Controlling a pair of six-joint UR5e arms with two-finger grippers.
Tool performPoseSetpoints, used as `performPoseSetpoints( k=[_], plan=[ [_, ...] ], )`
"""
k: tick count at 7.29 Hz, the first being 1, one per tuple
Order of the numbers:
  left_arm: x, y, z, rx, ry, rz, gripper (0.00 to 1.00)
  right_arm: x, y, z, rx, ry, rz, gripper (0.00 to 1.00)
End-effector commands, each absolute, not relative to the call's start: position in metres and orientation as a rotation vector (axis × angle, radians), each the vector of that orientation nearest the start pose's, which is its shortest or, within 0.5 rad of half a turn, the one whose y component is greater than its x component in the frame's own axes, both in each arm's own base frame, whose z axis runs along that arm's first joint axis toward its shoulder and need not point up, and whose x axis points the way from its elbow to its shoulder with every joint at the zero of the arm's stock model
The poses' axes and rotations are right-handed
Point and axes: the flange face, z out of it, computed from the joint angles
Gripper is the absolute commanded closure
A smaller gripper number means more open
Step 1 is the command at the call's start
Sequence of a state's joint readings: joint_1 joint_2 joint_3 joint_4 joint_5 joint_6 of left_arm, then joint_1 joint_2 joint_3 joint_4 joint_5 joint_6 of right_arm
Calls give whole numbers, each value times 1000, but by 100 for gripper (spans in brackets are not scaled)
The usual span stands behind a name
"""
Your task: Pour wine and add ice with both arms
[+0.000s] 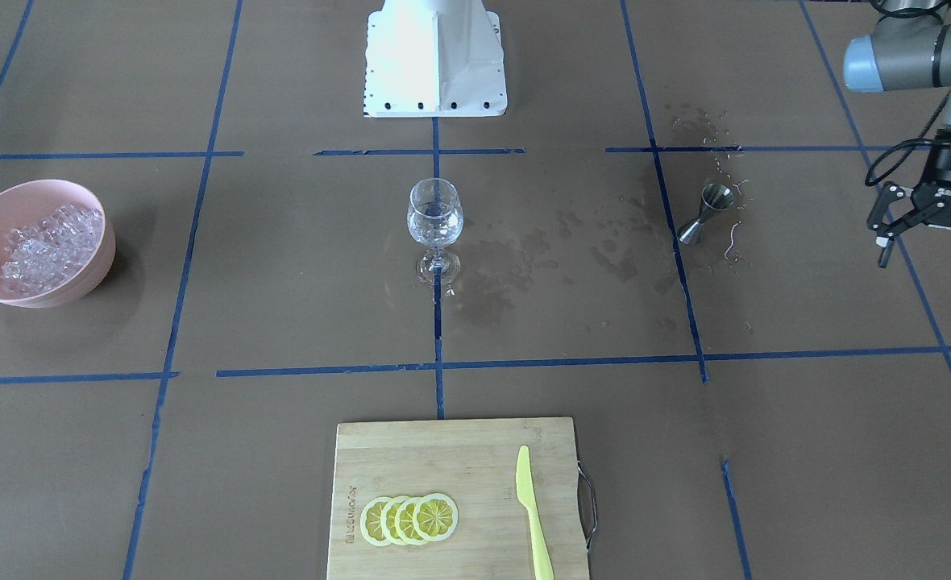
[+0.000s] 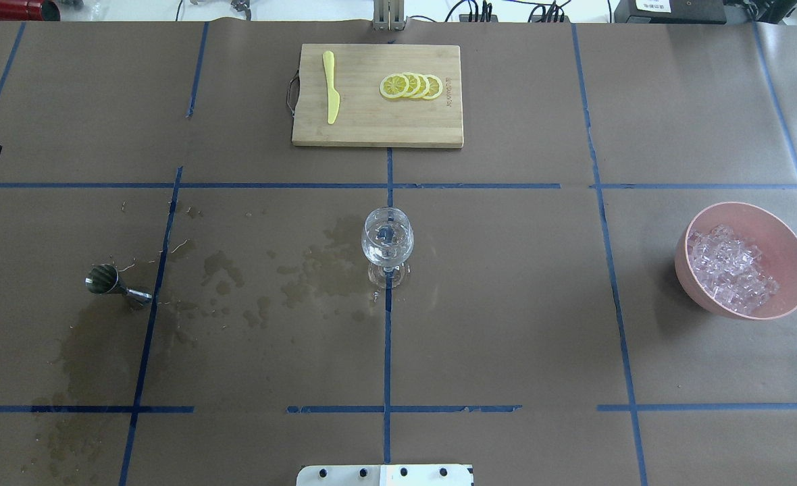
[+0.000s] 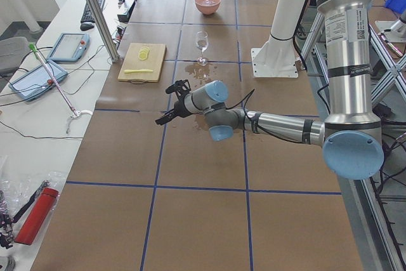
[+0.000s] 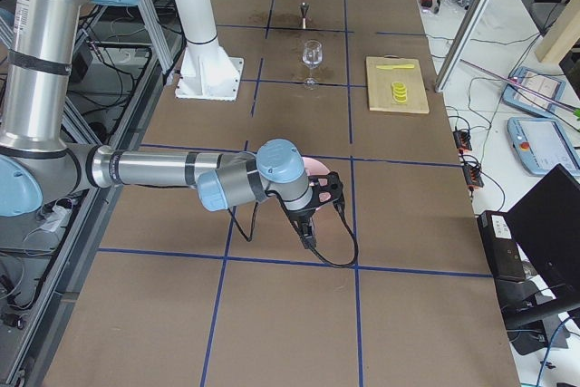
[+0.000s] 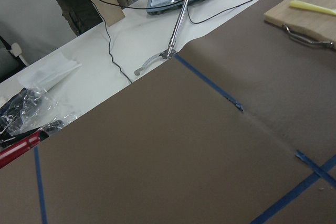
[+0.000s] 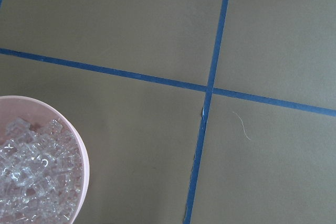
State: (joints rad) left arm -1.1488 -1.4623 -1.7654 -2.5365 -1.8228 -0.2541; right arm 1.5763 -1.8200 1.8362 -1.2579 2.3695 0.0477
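Note:
A clear stemmed wine glass (image 1: 435, 217) stands at the table's centre, also in the overhead view (image 2: 387, 243); it appears to hold a little clear liquid. A steel jigger (image 1: 705, 211) stands among wet stains. A pink bowl (image 1: 98, 264) holds many ice cubes (image 1: 47, 250); the right wrist view shows the ice (image 6: 31, 182) at its lower left. My left gripper (image 1: 932, 262) is open and empty, hanging beyond the jigger, away from the glass. My right gripper (image 4: 317, 210) hovers beside the bowl and shows only in the exterior right view; it is open.
A bamboo cutting board (image 1: 443, 451) with lemon slices (image 1: 409, 518) and a yellow knife (image 1: 533, 515) lies at the operators' edge. Dark wet stains (image 1: 524, 258) spread between glass and jigger. The white robot base (image 1: 435, 60) stands behind the glass.

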Motion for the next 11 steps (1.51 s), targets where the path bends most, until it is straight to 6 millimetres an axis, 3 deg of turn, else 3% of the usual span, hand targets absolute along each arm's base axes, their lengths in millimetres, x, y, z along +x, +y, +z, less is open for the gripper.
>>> performPoseSetpoints(
  k=[1,2,3,4,5,6,7,8,9,11],
  plan=[
    [6,-503,522,741,607,260,0,64,-403,602,293,-798,-80,0],
    [2,-495,554,627,606,234,0,64,-402,603,291,-798,-80,0],
    [0,-500,583,432,590,178,0,64,-402,603,291,-798,-80,0],
    [-1,-516,582,266,574,130,0,64,-402,603,291,-798,-80,0],
    [-21,-512,588,201,573,91,0,64,-402,603,291,-798,-80,0],
    [-27,-499,603,86,665,44,0,64,-402,603,290,-800,-80,0],
    [-41,-489,601,22,793,-18,0,63,-402,601,290,-815,-79,0],
    [-61,-466,614,21,815,-64,0,60,-402,595,285,-856,-69,0],
    [-68,-464,610,48,818,-69,0,52,-404,577,286,-880,-43,0],
    [-67,-465,611,44,815,-72,0,5,-409,550,271,-917,-41,0]
  ],
)
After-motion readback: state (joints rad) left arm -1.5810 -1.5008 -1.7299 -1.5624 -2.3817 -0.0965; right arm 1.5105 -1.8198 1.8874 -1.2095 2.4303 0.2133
